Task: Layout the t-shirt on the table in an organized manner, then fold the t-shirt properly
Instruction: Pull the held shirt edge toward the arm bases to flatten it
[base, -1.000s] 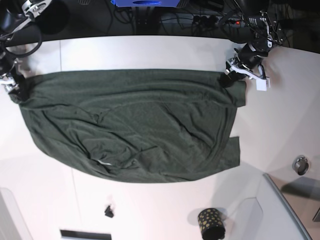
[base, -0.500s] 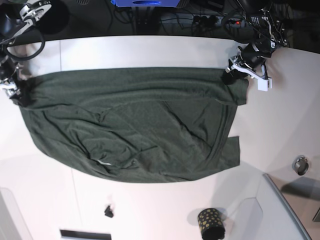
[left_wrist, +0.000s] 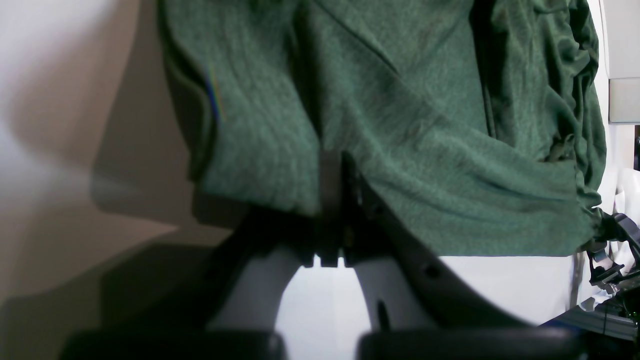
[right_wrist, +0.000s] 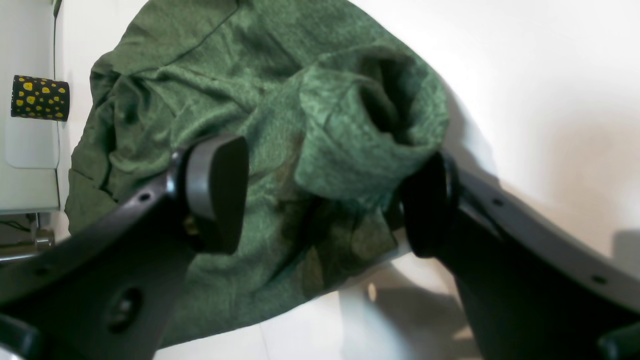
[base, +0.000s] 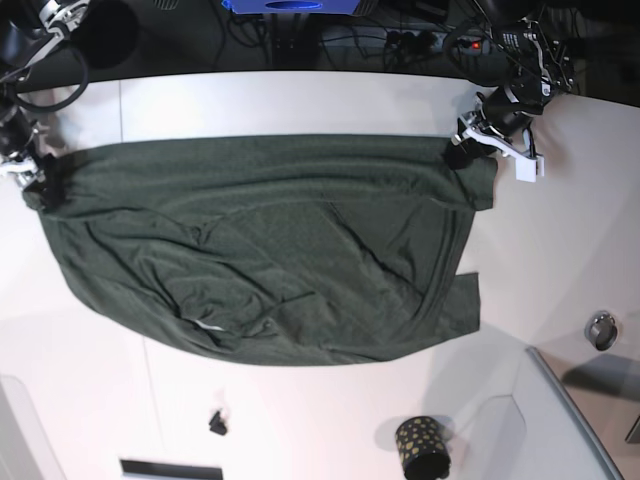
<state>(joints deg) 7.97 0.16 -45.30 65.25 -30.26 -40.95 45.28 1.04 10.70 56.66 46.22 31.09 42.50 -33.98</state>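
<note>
I see the t-shirt (base: 270, 250) spread wide and wrinkled across the far half of the table (base: 330, 420), its top hem running straight along the far edge. My left gripper (left_wrist: 332, 172) is clenched on the hem at the table's far corner, on the base view's right. My right gripper (right_wrist: 325, 195) sits at the opposite far corner, jaws spread apart around a bunched fold of cloth, pads (right_wrist: 215, 185) not pressing it.
</note>
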